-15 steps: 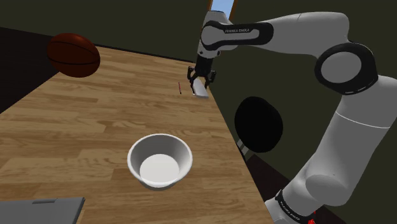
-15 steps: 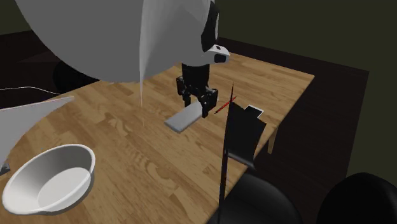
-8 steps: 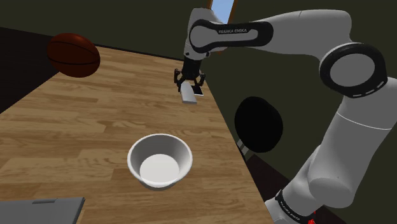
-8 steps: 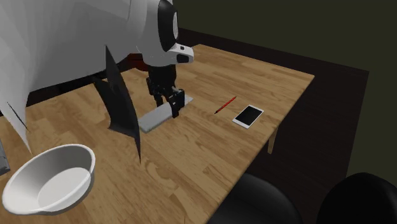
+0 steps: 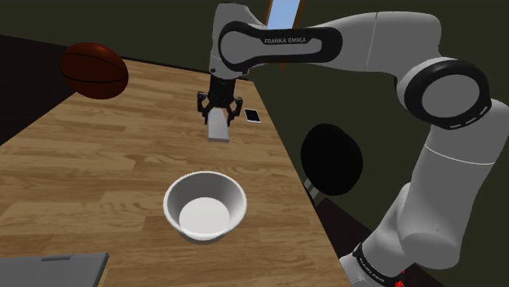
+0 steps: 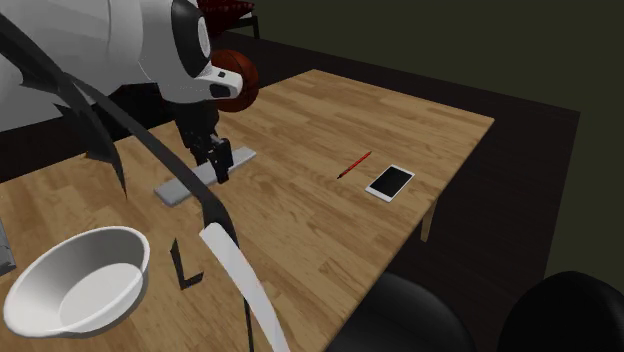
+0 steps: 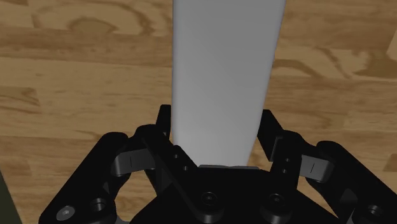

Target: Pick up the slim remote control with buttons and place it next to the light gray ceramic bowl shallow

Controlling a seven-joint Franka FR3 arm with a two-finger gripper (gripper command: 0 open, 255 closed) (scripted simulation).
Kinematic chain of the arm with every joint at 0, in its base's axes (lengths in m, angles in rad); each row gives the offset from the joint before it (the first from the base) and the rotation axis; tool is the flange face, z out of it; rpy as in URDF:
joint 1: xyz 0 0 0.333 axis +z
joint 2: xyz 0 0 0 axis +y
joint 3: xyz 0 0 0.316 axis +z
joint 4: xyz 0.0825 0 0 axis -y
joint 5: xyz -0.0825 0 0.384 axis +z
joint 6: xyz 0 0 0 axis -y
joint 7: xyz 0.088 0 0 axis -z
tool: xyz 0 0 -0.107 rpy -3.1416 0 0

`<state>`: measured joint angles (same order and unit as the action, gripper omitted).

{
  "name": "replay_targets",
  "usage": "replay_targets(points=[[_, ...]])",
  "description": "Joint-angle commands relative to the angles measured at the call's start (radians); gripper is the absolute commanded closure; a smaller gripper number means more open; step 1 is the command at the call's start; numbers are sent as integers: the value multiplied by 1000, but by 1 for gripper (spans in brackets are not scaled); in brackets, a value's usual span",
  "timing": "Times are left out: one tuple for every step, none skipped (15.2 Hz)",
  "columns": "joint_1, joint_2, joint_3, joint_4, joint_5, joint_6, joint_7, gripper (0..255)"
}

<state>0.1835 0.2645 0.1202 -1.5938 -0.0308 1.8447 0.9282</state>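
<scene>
The gripper [image 5: 219, 112] is clamped on the remote [image 5: 217, 130], a plain grey slab with no buttons that I can make out. In the wrist view both fingers [image 7: 163, 136] press its long sides, and it runs straight out from them over the wooden table [image 5: 98, 155]. In the shoulder view it hangs beyond the white bowl [image 5: 234, 198], well apart from it, with the phone [image 5: 253, 116] just to its right. A brown ball [image 5: 94, 71] sits at the far left. In the second exterior view a red pen [image 6: 354, 165] lies beside the phone.
</scene>
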Motion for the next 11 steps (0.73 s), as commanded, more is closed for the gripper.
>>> replay_targets(points=[[29,17,15,26,-6,-9,45,255],[43,29,22,43,-10,-14,67,255],[58,43,29,62,-13,-20,88,255],[73,57,36,83,-17,-27,110,255],[88,73,42,105,-21,-34,131,255],[104,90,48,130,-26,-42,152,255],[119,108,54,156,-31,-51,172,255],[136,127,59,183,-35,-60,193,255],[152,147,64,213,-40,-70,213,255],[169,169,69,246,-46,-81,233,255],[186,192,73,281,-51,-94,252,255]])
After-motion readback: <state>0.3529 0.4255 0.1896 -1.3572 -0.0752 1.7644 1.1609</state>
